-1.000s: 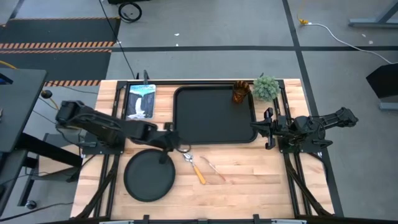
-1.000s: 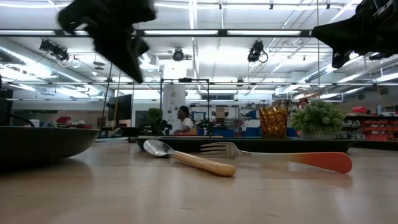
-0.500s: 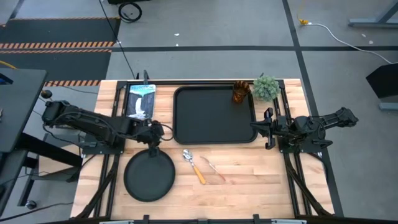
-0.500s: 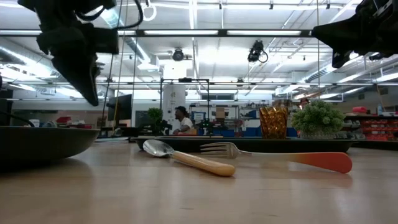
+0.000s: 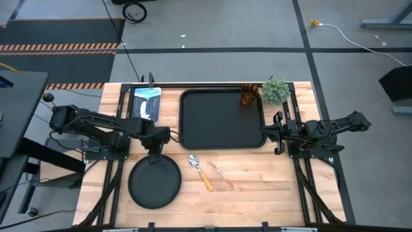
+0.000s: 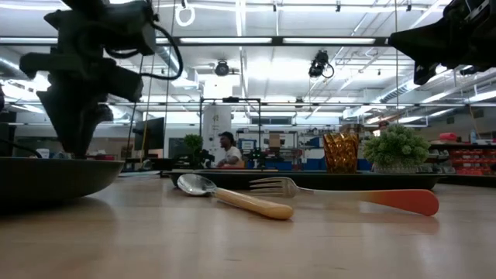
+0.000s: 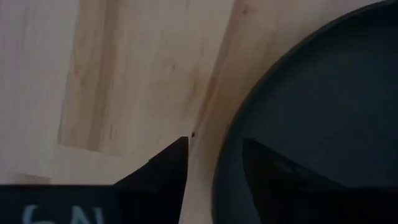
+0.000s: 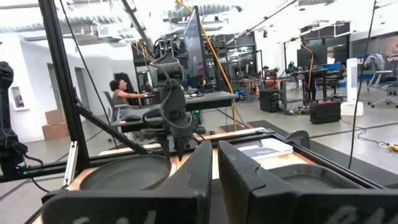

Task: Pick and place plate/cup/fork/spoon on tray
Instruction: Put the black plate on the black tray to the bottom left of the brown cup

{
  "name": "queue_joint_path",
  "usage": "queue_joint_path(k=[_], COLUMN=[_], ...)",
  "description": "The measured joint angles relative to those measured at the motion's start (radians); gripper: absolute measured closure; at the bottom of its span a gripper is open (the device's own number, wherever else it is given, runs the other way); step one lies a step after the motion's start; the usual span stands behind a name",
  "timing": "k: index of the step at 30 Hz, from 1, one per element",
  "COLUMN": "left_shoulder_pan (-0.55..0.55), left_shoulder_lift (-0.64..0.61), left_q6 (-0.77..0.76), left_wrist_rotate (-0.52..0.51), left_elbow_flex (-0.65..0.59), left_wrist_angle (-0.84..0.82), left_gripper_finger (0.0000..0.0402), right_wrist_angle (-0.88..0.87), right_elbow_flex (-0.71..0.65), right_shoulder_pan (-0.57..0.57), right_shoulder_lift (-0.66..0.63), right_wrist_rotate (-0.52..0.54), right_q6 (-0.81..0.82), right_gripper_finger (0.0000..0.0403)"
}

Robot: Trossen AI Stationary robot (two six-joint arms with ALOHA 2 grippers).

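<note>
Left jaws parted, straddling plate rim | right jaws nearly closed, empty

Overhead camera looks straight down; low camera sits level on the tabletop. Both share the spoon. Wrist cameras look past their claws.

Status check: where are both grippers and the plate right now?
Left gripper open, straddling the plate at its far rim. Right gripper shut, parked beside the tray. Plate on table, not lifted. Nothing blocking.
</note>
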Motion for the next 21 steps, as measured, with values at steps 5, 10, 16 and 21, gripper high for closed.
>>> queue_joint_path(k=[5,10,16,21], left_shoulder_pan=[-0.001,-0.002,-0.002,-0.004], left_shoulder_lift=[0.053,0.102,0.152,0.185], left_q6=[0.033,0.041,0.085,0.090], left_wrist_rotate=[0.006,0.034,0.039,0.066], left_elbow_flex=[0.000,0.000,0.000,0.001], left_wrist_angle=[-0.001,-0.001,0.002,0.004], left_gripper_finger=[0.0249,0.0257,0.0260,0.0267], right_wrist_angle=[-0.001,0.000,0.000,0.000], right_elbow_flex=[0.000,0.000,0.000,0.000], right_shoulder_pan=[0.000,0.000,0.000,0.000], right_shoulder_lift=[0.000,0.000,0.000,0.000], right_wrist_rotate=[0.000,0.000,0.000,0.000], right_q6=[0.000,0.000,0.000,0.000], right_gripper_finger=[0.0369,0.0369,0.0369,0.0369])
